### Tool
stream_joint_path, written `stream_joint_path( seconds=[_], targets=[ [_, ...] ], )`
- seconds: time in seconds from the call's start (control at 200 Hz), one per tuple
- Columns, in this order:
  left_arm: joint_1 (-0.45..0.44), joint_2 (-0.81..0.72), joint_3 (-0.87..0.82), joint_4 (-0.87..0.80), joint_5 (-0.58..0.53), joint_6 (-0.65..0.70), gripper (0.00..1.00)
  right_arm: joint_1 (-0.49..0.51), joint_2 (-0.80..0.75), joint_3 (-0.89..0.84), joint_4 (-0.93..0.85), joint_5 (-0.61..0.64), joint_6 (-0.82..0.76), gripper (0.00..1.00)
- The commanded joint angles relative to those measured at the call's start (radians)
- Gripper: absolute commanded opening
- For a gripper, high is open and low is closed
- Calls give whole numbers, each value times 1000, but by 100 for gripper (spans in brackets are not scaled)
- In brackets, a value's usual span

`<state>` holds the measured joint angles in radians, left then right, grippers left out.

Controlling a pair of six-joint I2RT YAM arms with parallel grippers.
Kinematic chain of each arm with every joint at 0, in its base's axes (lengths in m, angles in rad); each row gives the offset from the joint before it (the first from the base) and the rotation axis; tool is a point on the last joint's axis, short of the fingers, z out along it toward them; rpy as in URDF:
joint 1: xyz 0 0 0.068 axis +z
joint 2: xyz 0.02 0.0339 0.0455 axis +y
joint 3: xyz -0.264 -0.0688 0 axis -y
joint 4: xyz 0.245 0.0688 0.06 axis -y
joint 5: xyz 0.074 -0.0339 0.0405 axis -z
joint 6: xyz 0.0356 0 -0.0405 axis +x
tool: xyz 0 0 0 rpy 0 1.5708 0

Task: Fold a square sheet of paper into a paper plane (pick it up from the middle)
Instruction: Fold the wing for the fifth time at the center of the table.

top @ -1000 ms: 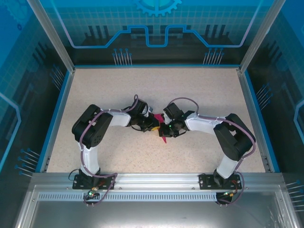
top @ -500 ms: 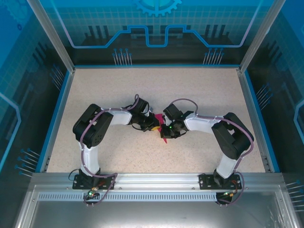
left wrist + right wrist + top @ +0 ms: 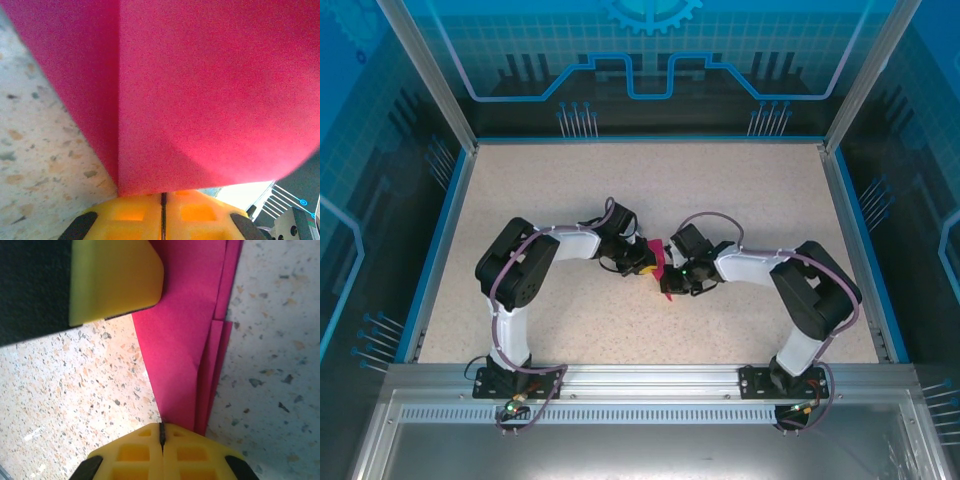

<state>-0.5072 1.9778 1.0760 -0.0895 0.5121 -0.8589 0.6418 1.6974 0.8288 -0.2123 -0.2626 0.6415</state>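
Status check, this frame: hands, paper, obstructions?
Left hand shut on the pink paper. Right hand shut on it too. Paper folded narrow, layered. No obstruction seen.

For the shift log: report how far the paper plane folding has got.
Done: the pink paper is already folded into a narrow, layered paper plane with a sharp crease. In hand: the left gripper and right gripper are both shut on it, pinching it between them over the table. Left: any last folds, which I cannot judge from here, then letting go.
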Motion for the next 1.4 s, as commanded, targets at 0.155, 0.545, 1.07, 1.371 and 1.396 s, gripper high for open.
stream_joint_path(
  seconds=[0.155, 0.545, 1.07, 1.371, 1.396],
  targets=[
    [12, 106, -24, -188, -242, -4, 10, -12, -52, -124, -171, -62, -62, 0],
    [13, 100, -21, -157, -202, 3, 10, -34, -212, -105, -218, -42, -68, 0],
    [7, 67, -17, -113, -147, 28, 11, -1, 70, 112, -64, -35, -6, 0],
    [6, -11, 9, 6, -27, 121, 18, -11, 103, 56, -75, -1, -17, 0],
    [6, -24, 5, 25, -15, 127, 19, -12, 103, 56, -73, 0, -17, 0]
  ],
)
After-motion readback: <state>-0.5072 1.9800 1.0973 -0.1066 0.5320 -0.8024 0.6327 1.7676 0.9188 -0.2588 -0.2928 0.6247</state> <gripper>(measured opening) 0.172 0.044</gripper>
